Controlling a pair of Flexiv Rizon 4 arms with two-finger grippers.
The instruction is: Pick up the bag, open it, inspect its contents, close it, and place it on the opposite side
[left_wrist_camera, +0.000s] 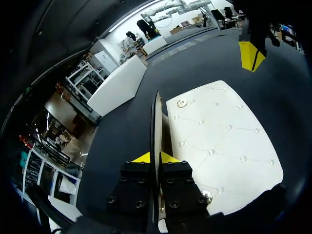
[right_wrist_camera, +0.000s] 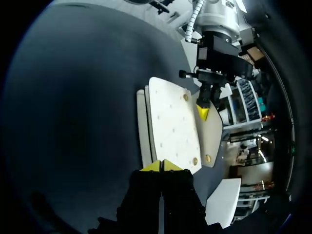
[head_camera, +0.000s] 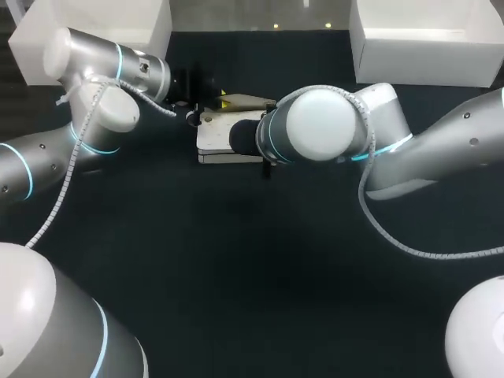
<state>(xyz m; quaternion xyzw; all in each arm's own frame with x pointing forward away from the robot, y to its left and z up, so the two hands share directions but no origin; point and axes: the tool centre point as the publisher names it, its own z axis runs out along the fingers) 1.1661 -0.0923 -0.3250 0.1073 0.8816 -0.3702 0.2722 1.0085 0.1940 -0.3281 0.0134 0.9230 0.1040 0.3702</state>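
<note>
opening step: left gripper [left_wrist_camera: 155, 157] pinches the flap [head_camera: 248, 101] at the bag's [head_camera: 220, 140] 12 o'clock edge, right gripper [right_wrist_camera: 161, 165] clenched empty; next, probably, swing the flap wider.

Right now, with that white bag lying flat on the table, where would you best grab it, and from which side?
Probably by the flap, coming in from the left arm's side, as the left jaws have it, shut on its edge. The bag lies flat and broad on the table, offering little to pinch; the flap stands up like a sheet.
</note>
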